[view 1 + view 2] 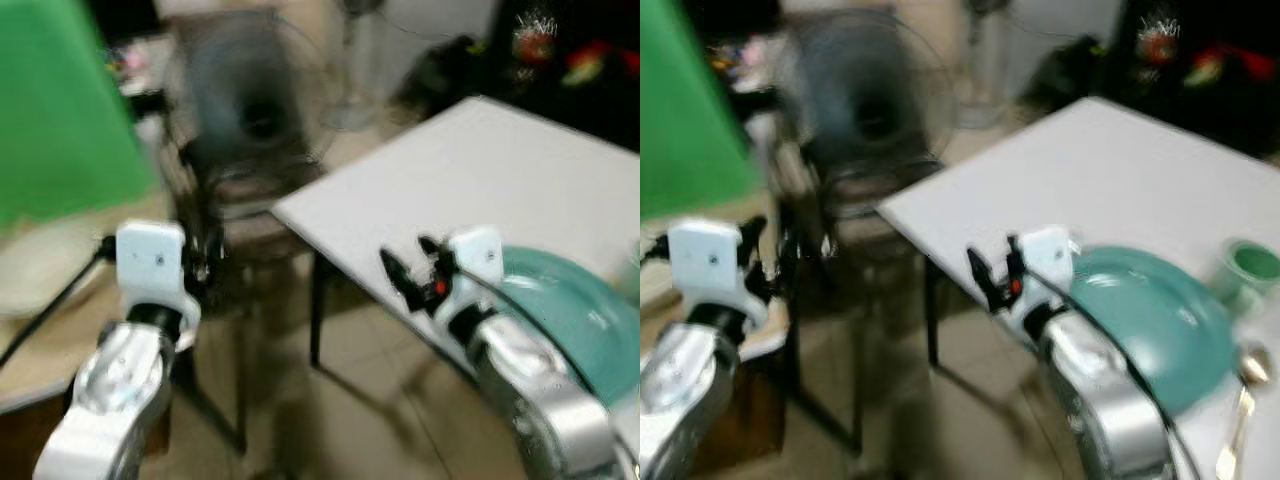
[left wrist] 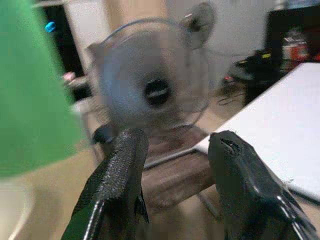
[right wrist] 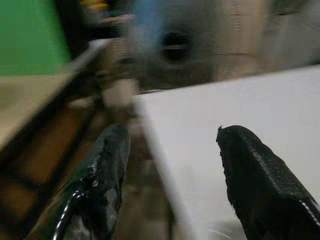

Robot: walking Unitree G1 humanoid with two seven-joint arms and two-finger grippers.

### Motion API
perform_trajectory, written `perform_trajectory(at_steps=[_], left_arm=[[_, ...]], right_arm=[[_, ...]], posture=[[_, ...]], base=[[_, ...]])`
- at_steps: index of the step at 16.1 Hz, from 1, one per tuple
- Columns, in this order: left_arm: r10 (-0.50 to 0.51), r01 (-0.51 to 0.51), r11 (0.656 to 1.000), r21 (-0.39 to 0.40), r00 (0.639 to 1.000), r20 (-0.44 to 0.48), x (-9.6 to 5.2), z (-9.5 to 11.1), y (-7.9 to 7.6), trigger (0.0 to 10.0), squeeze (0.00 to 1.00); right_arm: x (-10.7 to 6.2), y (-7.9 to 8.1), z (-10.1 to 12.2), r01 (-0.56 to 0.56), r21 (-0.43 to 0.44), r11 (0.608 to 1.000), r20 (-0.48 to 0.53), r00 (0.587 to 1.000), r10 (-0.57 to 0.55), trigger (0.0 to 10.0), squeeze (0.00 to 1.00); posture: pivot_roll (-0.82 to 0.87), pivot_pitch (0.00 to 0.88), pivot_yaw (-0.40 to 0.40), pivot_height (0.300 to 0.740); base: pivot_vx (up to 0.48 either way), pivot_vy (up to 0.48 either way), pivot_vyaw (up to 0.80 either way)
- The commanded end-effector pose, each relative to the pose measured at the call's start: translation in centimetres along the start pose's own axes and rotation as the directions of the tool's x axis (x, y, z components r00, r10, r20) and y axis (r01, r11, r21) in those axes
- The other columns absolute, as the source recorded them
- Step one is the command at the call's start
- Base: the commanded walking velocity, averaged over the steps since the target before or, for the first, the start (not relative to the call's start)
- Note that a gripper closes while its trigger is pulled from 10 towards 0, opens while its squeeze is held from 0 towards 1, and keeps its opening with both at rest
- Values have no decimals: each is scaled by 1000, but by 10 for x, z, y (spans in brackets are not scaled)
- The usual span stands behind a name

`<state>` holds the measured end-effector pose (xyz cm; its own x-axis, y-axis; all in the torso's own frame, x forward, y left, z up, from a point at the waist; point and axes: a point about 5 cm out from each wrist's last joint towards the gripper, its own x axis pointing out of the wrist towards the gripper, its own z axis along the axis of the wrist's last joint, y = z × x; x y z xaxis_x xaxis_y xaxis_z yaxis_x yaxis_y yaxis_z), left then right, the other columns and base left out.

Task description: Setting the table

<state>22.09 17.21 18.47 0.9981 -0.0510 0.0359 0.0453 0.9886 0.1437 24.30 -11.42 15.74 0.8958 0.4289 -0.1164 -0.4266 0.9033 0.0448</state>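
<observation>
A teal plate (image 1: 1160, 310) lies on the near right part of the white table (image 1: 480, 180), partly hidden behind my right arm. A green cup (image 1: 1245, 265) stands beside it and a spoon (image 1: 1240, 400) lies at the table's front edge. My right gripper (image 1: 410, 265) hovers open and empty over the table's left edge, just left of the plate. My left gripper (image 2: 177, 140) is open too, holds nothing, and is raised in front of the fan, left of the table. All views are blurred.
A standing fan (image 1: 250, 100) rests on a dark stool (image 1: 260, 240) between the white table and a wooden table (image 1: 40, 350) at the left. A green shape (image 1: 50, 110) hangs over the wooden table, and a pale dish (image 1: 40, 265) lies on it.
</observation>
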Motion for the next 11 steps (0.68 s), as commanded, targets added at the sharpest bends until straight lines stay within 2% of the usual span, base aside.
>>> perform_trajectory(at_steps=[1,11], left_arm=[[-12,12,1000,2,1000,8,0,1,-1,10000,0],[-16,16,1000,4,1000,20,-3,3,1,10000,0]], right_arm=[[-1,-1,2,-6,-8,1000,2,1000,6,10000,0],[4,3,1,-80,-10,997,-9,997,80,10000,0]], posture=[[-27,37,18,740],[-4,28,11,740]], base=[[0,0,800],[330,0,800]])
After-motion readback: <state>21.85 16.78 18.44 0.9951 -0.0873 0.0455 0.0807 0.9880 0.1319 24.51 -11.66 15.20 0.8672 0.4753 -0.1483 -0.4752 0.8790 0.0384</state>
